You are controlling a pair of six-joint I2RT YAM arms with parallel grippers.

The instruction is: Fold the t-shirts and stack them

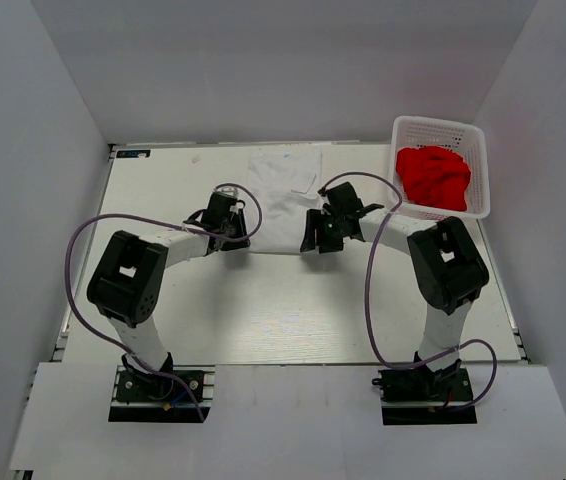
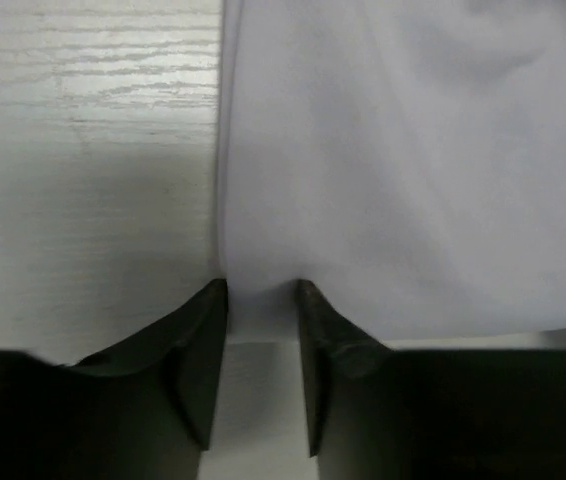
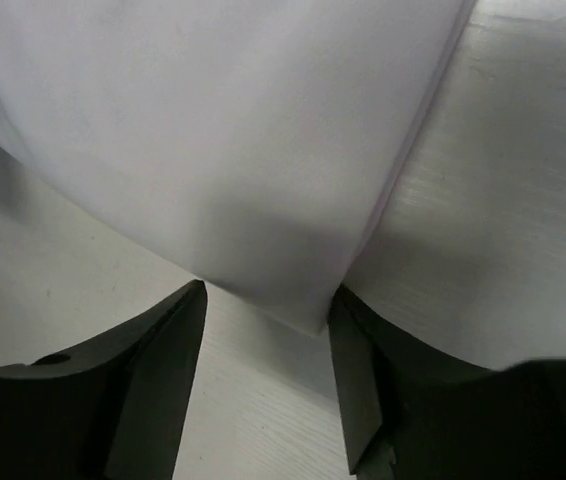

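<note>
The white t-shirt (image 1: pixel 281 195) lies flat as a narrow strip on the back middle of the table. My left gripper (image 1: pixel 235 236) is at its near left corner. In the left wrist view the jaws (image 2: pixel 261 290) stand a little apart, with the shirt's (image 2: pixel 403 170) hem between the tips. My right gripper (image 1: pixel 315 238) is at the near right corner. In the right wrist view it (image 3: pixel 268 295) is open wide, with the shirt's (image 3: pixel 223 130) corner between the fingers. The red t-shirt (image 1: pixel 433 177) sits bunched in the basket.
The white lattice basket (image 1: pixel 441 124) stands at the back right corner of the white table (image 1: pixel 263 310). White walls close in the back and both sides. Purple cables loop off both arms.
</note>
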